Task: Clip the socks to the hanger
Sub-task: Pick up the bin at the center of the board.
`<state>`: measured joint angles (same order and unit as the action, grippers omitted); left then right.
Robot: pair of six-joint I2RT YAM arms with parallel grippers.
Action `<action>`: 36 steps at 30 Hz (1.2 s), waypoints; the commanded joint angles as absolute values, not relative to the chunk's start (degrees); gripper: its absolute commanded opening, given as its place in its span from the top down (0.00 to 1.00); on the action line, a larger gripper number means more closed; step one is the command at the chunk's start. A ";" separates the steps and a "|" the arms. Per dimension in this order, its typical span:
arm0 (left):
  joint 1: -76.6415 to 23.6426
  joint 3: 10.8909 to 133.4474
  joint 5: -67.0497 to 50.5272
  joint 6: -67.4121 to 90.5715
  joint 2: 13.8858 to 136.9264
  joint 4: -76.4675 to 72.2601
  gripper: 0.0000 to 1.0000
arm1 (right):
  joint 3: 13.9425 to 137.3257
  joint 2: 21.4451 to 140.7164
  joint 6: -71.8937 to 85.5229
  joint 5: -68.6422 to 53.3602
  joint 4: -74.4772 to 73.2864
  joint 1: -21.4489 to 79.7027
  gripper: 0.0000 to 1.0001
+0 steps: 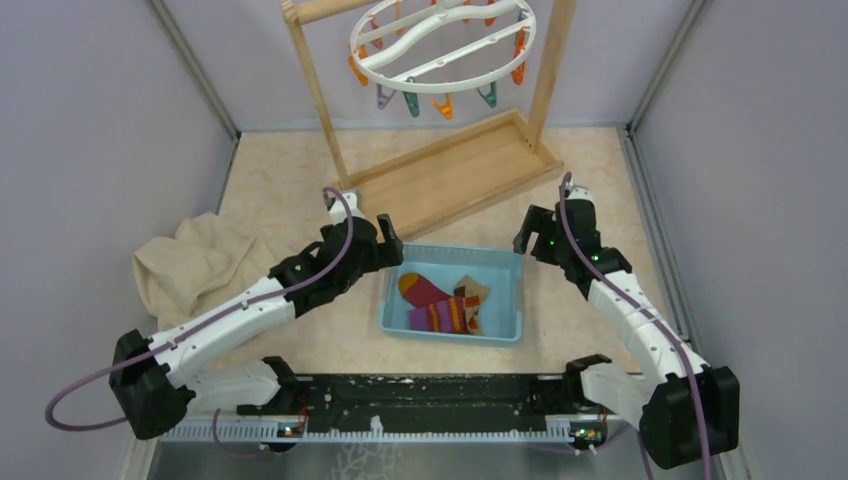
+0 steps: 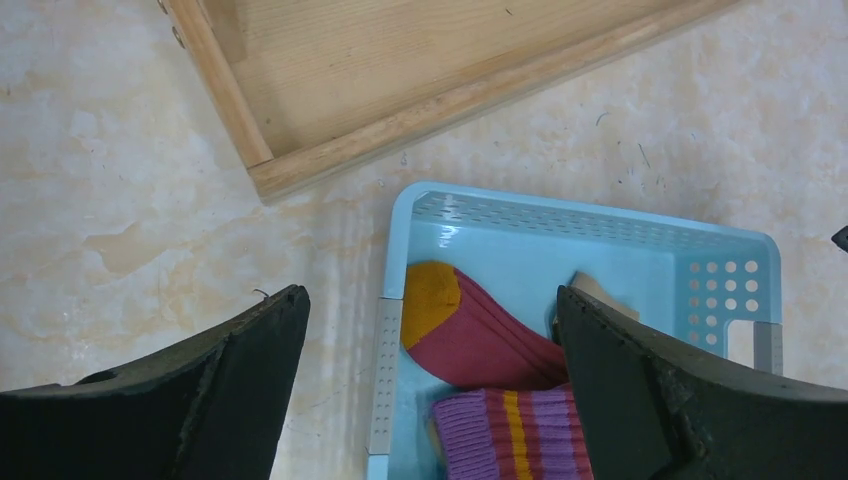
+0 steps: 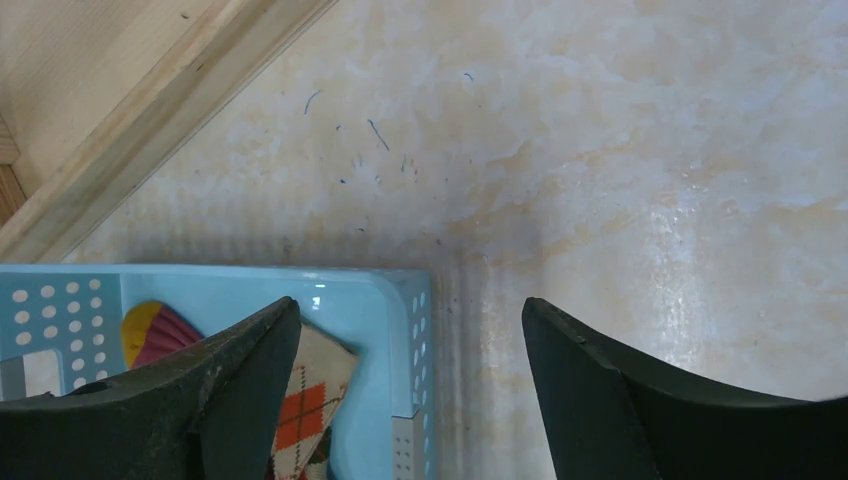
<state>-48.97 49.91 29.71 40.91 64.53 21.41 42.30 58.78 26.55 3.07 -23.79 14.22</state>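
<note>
The maroon-purple sock with orange toe and stripes lies in the light blue basket; it also shows in the left wrist view. The brown-tan argyle sock lies beside it, partly under it, and shows in the right wrist view. The white round hanger with coloured clips hangs from the wooden stand at the back. My left gripper is open and empty above the basket's left rim. My right gripper is open and empty above the basket's far right corner.
The wooden frame stand with its tray base stands behind the basket. A large beige cloth lies crumpled at the left. Grey walls enclose the table on the left, right and back.
</note>
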 commanded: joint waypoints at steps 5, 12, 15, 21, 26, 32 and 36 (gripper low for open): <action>-48.78 49.17 29.66 40.67 61.64 19.56 0.01 | 42.17 58.26 26.19 2.57 -22.04 14.68 0.20; -48.79 49.84 29.47 39.42 62.73 18.88 0.01 | 41.02 56.41 28.37 3.15 -21.17 14.62 0.30; -48.79 49.35 28.95 39.51 62.79 18.50 0.01 | 40.25 56.59 28.56 -0.28 -20.33 14.59 0.22; -48.78 46.91 27.84 36.92 61.92 12.84 0.01 | 40.21 61.66 25.58 -14.24 -18.47 14.66 0.15; -48.78 49.14 28.00 35.73 64.02 13.61 0.01 | 40.15 63.74 25.08 -15.40 -17.47 15.48 0.27; -48.79 47.80 26.75 37.28 63.11 13.56 0.01 | 42.31 67.69 20.83 -10.09 -22.76 16.95 0.53; -48.78 46.23 26.36 37.58 60.65 12.55 0.01 | 41.47 67.84 20.61 -7.66 -22.60 16.95 0.59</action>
<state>-48.97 47.62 27.35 37.41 63.55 14.94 39.86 67.90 22.26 -10.76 -22.68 16.45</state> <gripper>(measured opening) 0.987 0.446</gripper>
